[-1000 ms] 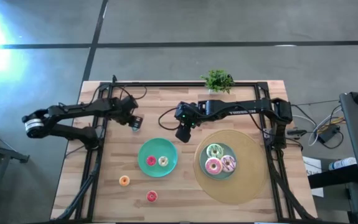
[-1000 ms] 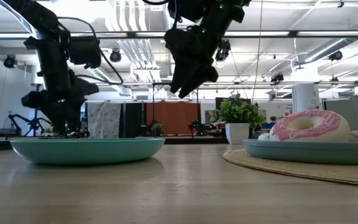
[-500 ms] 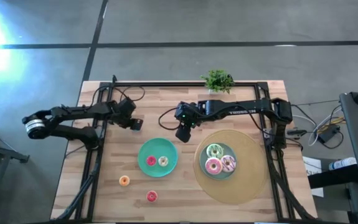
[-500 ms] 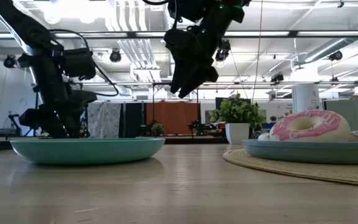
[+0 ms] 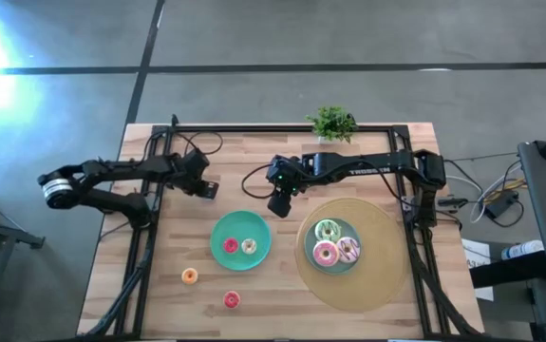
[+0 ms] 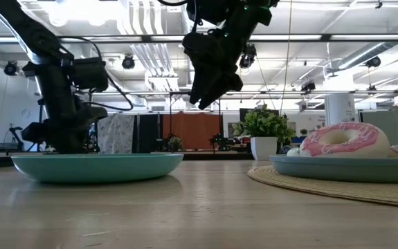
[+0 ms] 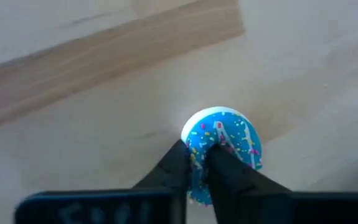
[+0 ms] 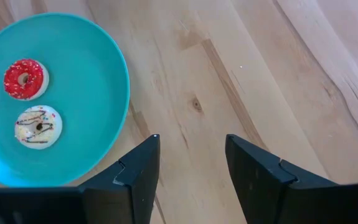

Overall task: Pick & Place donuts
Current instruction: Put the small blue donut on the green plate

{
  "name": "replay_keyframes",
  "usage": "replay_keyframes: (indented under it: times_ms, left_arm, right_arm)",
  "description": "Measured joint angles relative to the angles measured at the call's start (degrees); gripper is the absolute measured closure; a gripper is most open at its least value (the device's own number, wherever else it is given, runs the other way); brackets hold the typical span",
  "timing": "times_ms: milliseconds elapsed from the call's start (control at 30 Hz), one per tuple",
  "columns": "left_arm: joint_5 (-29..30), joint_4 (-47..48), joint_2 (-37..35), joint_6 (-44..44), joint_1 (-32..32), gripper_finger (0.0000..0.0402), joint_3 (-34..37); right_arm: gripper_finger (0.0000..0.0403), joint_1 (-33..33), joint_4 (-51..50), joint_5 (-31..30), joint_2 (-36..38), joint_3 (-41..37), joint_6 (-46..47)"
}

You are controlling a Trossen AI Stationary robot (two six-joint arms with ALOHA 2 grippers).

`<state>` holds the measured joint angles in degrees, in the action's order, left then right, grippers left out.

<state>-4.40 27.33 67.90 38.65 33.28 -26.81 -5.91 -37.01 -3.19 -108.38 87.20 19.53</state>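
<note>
My left gripper point(image 5: 206, 189) is low over the table's far left and shut on a tiny bluish sprinkled donut point(image 7: 223, 146). My right gripper point(image 5: 279, 203) hangs open and empty above the table, beyond the small teal plate point(image 5: 240, 226). That plate holds a tiny red donut point(image 5: 230, 245) and a tiny pale yellow one point(image 5: 249, 246). A second teal plate point(image 5: 333, 266) holds the green point(image 5: 327, 230), pink point(image 5: 325, 253) and white-purple point(image 5: 348, 250) donuts. A tiny orange donut point(image 5: 189, 276) and a tiny red one point(image 5: 232, 300) lie flat on the table near the front. My left gripper pinches the bluish donut's ring point(image 7: 198, 163) between its two fingers, on the side nearest the wrist. The fingers come from above, slanting down. The rest of the ring sticks out past the fingertips; I cannot tell whether it still touches the table.
The second plate sits on a round woven mat point(image 5: 377, 275) at the right. A small potted plant point(image 5: 330, 123) stands at the far edge. A black frame point(image 5: 254, 131) runs around the table. Bare wood lies between the plates and along the front.
My left arm has moved down a little, and its gripper has closed on the bluish donut.
</note>
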Motion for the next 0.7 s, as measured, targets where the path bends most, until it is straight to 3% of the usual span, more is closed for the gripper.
replay_keyframes:
  times_ms: [233, 400, 700]
  left_arm:
    - [-4.1, -1.4, -4.5, -2.8, -4.1, 0.0399, -4.9]
    - [-4.0, -1.3, -6.3, -2.9, -15.8, 0.04, -9.0]
    - [1.2, -0.1, 2.3, 8.1, -37.1, 0.0401, -9.1]
  right_arm:
    - [0.0235, 0.0, -0.8, 0.2, 0.0, 0.0, 0.0]
    - [0.0239, 0.0, -2.0, 0.2, 0.0, 0.0, -0.5]
    - [0.0238, 0.0, -1.9, 0.3, 0.0, 0.0, -0.7]
